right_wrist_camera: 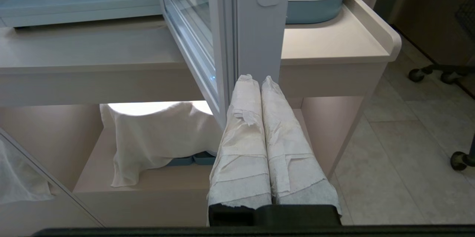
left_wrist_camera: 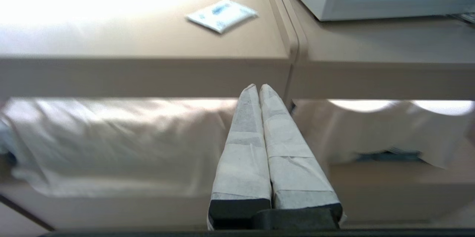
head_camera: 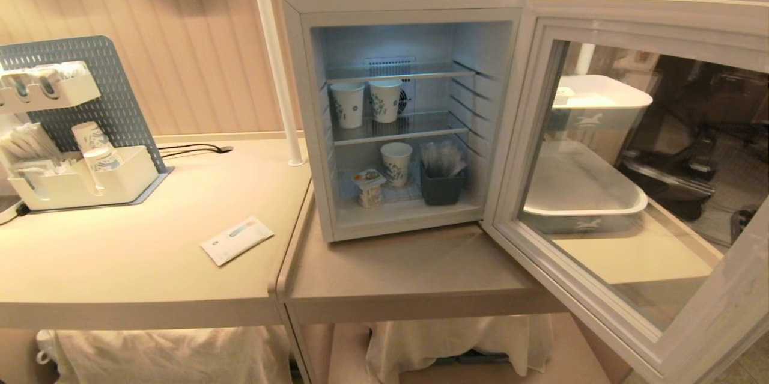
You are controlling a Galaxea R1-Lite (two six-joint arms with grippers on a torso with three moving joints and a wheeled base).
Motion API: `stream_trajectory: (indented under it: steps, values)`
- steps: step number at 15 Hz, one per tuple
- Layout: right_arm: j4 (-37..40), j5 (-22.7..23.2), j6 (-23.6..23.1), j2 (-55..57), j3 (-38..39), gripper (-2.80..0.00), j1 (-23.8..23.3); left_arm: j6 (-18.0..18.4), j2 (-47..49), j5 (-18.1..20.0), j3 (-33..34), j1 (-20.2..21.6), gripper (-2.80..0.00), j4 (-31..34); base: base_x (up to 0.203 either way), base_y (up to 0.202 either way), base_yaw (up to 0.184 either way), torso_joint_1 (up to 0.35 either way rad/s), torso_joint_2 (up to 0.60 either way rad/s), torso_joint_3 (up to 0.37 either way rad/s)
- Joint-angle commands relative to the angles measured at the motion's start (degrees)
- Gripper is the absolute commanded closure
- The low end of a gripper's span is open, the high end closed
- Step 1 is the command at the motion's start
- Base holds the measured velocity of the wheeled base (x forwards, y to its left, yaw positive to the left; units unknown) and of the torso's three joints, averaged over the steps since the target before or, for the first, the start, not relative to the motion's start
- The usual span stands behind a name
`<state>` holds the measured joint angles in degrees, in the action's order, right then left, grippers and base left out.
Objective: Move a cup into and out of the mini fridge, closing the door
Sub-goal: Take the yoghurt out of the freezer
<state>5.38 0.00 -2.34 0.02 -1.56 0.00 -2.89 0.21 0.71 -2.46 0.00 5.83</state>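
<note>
Cup (head_camera: 369, 187) stands upright on the floor of the mini fridge (head_camera: 300, 101), toward the left side of the cabinet, with a tall paper cup (head_camera: 396, 163) just behind it and a dark bin (head_camera: 441, 187) to its right. You'll find both grippers low and in front of the desk, beneath its front edge, so the cup lies well ahead of and above each of them. Your left gripper (left_wrist_camera: 258, 88) has its wrapped fingers pressed together, holding nothing; its tips point at the seam where the two desk (left_wrist_camera: 148, 44) tops meet, and a flat white packet (left_wrist_camera: 222, 15) lies on the surface beyond and to its left. Your right gripper (right_wrist_camera: 256, 79) is likewise closed and empty, its tips just short of the free edge of the door (head_camera: 631, 179), which rises straight ahead of it (the handle slot sits higher on that edge). The door is swung fully wide to the right, overhanging the desk front, so the fridge mouth stands unobstructed. Bare desk surface runs between the fridge's front lip and the desk edge. Two more paper cups (head_camera: 348, 104) occupy the middle wire shelf.
</note>
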Motion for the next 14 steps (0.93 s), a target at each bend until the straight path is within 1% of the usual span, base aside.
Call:
stream_trajectory:
  steps: [1, 5, 9, 12, 14]
  values:
    - [0.03, 0.00, -0.03, 0.15, 0.01, 0.00, -0.09, 2.45, -0.16, -0.93, 2.46, 0.00, 0.00, -5.82, 0.000, 0.000, 0.000, 0.000, 0.00, 0.000]
    - [-0.01, 0.00, 0.14, 0.15, -0.02, 0.00, -0.09, 1.92, -0.12, -0.98, 2.46, 0.00, 0.00, -5.92, 0.000, 0.000, 0.000, 0.000, 0.00, 0.000]
    - [0.07, 0.00, 0.14, 0.15, -0.02, 0.00, -0.09, 2.01, -0.13, -0.98, 2.46, 0.00, 0.00, -5.92, -0.128, 0.000, 0.004, 0.004, 0.00, 0.002]
    - [0.07, 0.00, 0.14, 0.15, -0.02, 0.00, -0.09, 2.01, -0.12, -0.98, 2.46, 0.00, 0.00, -5.92, 0.000, 0.000, 0.000, 0.000, 0.00, 0.000]
    - [-0.01, 0.00, 0.14, 0.12, -0.02, 0.00, -0.09, 2.01, -0.12, -0.98, 2.46, 0.00, 0.00, -5.92, 0.004, 0.091, -0.003, 0.000, 0.00, 0.005]
